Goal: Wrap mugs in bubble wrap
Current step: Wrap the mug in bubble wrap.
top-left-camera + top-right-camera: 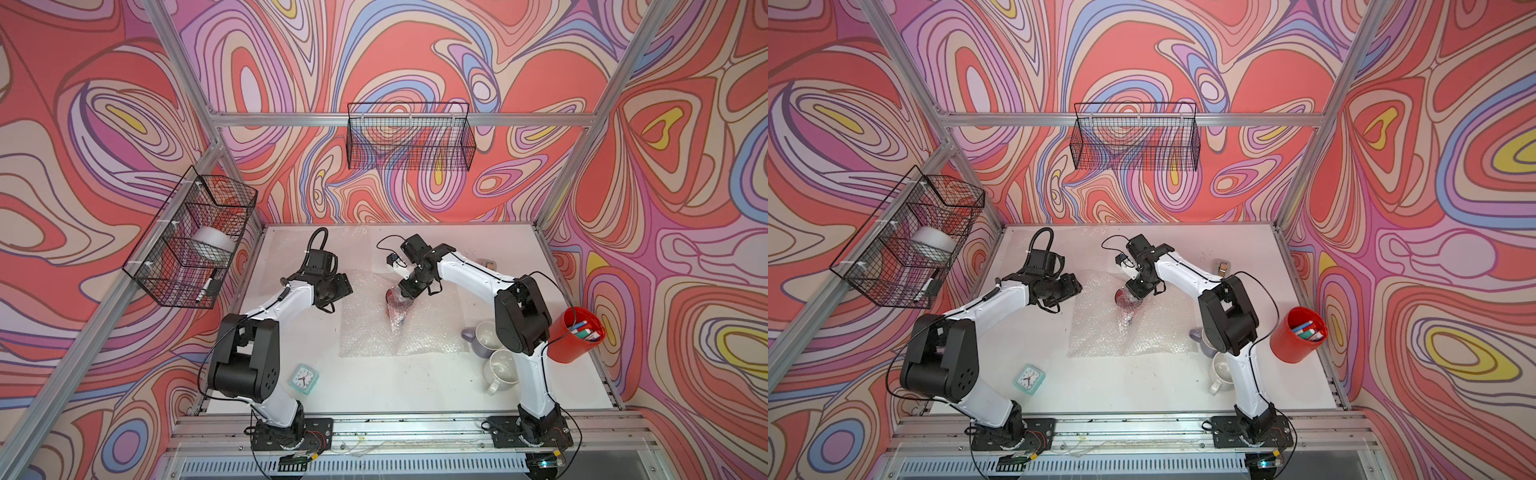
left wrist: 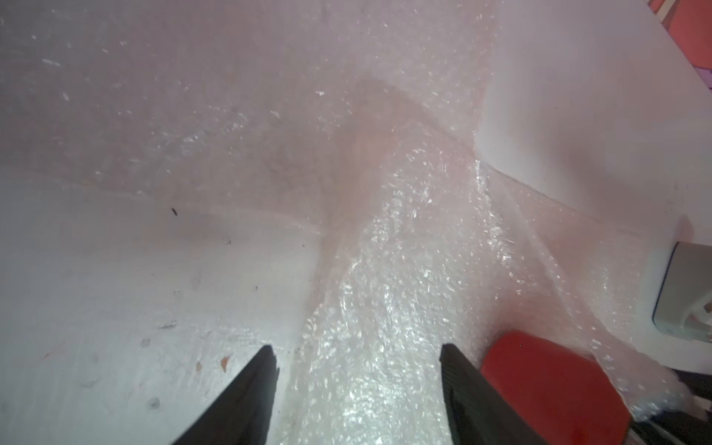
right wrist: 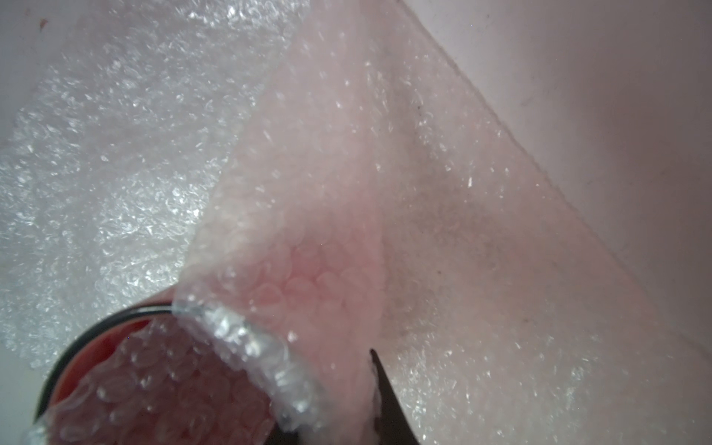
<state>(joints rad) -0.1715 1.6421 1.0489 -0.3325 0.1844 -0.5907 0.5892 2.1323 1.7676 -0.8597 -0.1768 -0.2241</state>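
The red mug [image 1: 392, 297] [image 1: 1122, 297] stands on a bubble wrap [image 1: 372, 332] [image 1: 1100, 332] sheet in mid-table, with wrap pulled up over it. My right gripper [image 1: 405, 291] [image 1: 1136, 291] [image 3: 335, 416] is shut on the bubble wrap [image 3: 308, 293] folded over the red mug's [image 3: 96, 339] rim. My left gripper [image 1: 345, 285] [image 1: 1074, 285] [image 2: 356, 350] hangs open left of the red mug [image 2: 547, 385], over a ridge of bubble wrap [image 2: 385, 300], gripping nothing. The lavender mug [image 1: 478, 337] [image 1: 1198, 337] and the white mug [image 1: 500, 369] [image 1: 1221, 369] sit at the right, partly behind my right arm.
A teal clock [image 1: 304, 377] lies front left. A red cup with markers [image 1: 575, 334] stands at the right edge. Wire baskets hang on the left wall [image 1: 166, 266], holding a white roll [image 1: 212, 245], and on the back wall [image 1: 409, 141]. A small object [image 1: 489, 264] lies back right.
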